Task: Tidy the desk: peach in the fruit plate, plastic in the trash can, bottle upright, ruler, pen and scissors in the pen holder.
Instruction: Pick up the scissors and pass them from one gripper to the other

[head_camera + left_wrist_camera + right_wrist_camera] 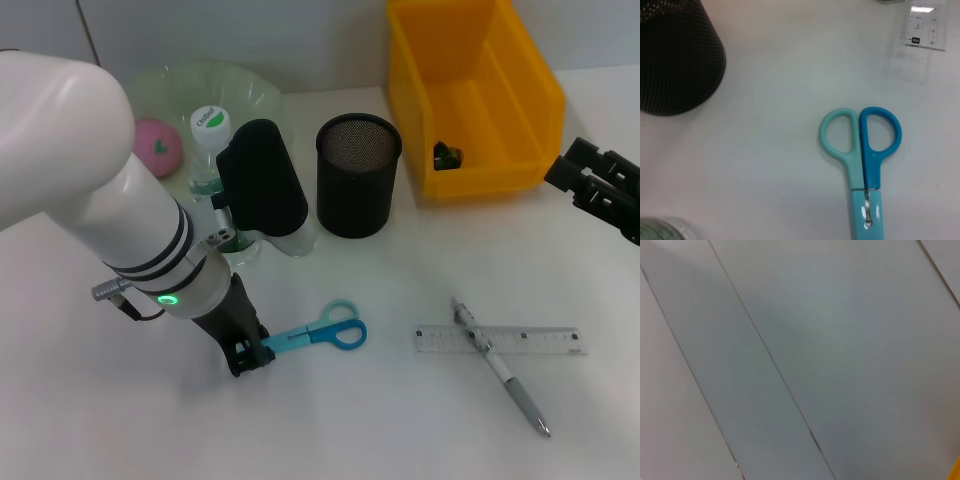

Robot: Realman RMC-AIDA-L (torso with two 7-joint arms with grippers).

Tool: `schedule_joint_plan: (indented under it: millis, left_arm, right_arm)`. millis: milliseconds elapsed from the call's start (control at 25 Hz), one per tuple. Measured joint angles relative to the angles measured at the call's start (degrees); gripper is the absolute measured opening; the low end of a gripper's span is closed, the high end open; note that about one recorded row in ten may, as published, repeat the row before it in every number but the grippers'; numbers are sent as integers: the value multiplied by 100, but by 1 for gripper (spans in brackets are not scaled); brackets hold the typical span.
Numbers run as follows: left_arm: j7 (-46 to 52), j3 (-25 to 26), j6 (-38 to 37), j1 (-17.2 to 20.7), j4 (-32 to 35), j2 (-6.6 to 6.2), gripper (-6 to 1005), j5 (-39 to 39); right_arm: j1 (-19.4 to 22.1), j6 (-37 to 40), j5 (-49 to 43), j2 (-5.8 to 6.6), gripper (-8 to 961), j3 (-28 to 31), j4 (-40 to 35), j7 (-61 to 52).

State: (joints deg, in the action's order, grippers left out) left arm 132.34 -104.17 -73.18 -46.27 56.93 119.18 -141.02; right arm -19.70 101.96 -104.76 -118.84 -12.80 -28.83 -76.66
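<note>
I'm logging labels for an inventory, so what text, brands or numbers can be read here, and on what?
Bottle cap: a green logo with a word, too small to read for sure.
Ruler: printed scale marks and numerals; only "2" can be made out in the left wrist view, the rest too blurred.
Scissors, pen holder, yellow bin: no text visible.

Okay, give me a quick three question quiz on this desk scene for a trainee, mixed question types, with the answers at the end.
1. True or false: the peach already lies in the fruit plate.
2. Which tool is the left gripper at?
A) ruler
B) scissors
C) pen
3. Fill in: the pen lies across the ____.

Key
1. True.
2. B: it is at the blade end of the scissors; the right gripper waits beside the yellow bin.
3. The ruler.
</note>
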Motion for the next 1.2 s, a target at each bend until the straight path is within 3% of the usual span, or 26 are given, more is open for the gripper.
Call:
schedule_joint_plan:
  millis: [160, 600, 800, 1200]
  left_arm:
    - [19, -2, -48, 32, 84, -1, 201, -25]
    - [141, 93, -236, 136, 485, -14, 201, -11]
    - [276, 131, -330, 344, 1093, -41, 201, -10]
    - [377, 536, -337, 806, 2572, -42, 202, 9]
  right_arm:
    - [1, -2, 3, -1, 831, -3, 0, -1]
    - [-24, -2, 68, -6, 832, 79, 67, -12]
    - [-5, 24, 432, -16, 832, 88, 277, 13]
    - [538, 558, 1484, -34, 832, 93, 1973, 1006]
